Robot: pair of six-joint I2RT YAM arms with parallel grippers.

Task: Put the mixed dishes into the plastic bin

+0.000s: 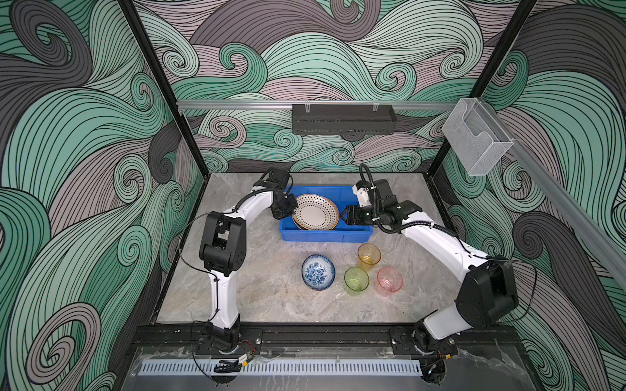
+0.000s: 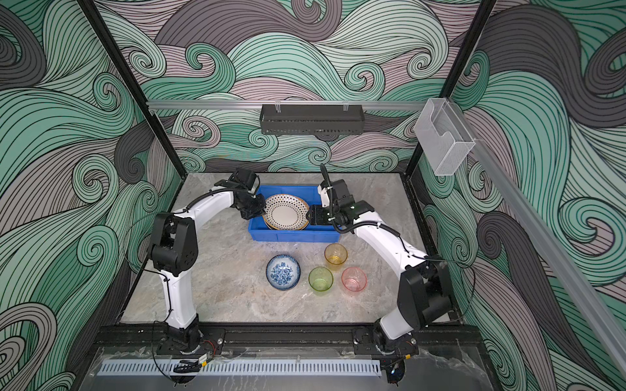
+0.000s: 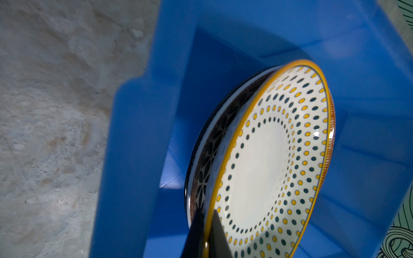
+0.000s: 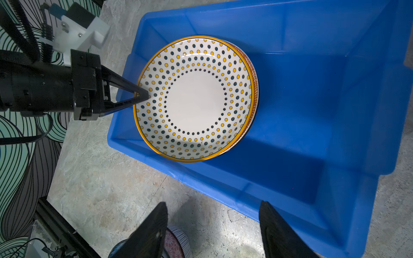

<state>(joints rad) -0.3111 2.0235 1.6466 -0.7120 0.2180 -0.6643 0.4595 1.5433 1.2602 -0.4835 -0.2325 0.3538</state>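
Note:
The blue plastic bin (image 1: 325,233) (image 2: 291,234) stands at the back middle of the table. In its left half lies the dotted plate (image 1: 316,213) (image 2: 287,213) (image 4: 196,98) on top of a star-patterned plate (image 3: 214,143) and a striped-rim plate (image 4: 251,64). My left gripper (image 1: 294,205) (image 2: 264,208) (image 3: 206,214) (image 4: 145,96) is shut on the dotted plate's left rim. My right gripper (image 1: 342,215) (image 2: 309,214) (image 4: 213,204) hangs open and empty just right of the plates. On the table in front stand the blue-floral bowl (image 1: 318,272) and the orange (image 1: 369,255), green (image 1: 356,280) and pink (image 1: 389,280) cups.
A long black perforated tray (image 1: 343,123) hangs on the back wall rail, and a clear holder (image 1: 476,142) is fixed to the right wall. The bin's right half (image 4: 312,111) holds nothing. Both arms arch in from the front corners.

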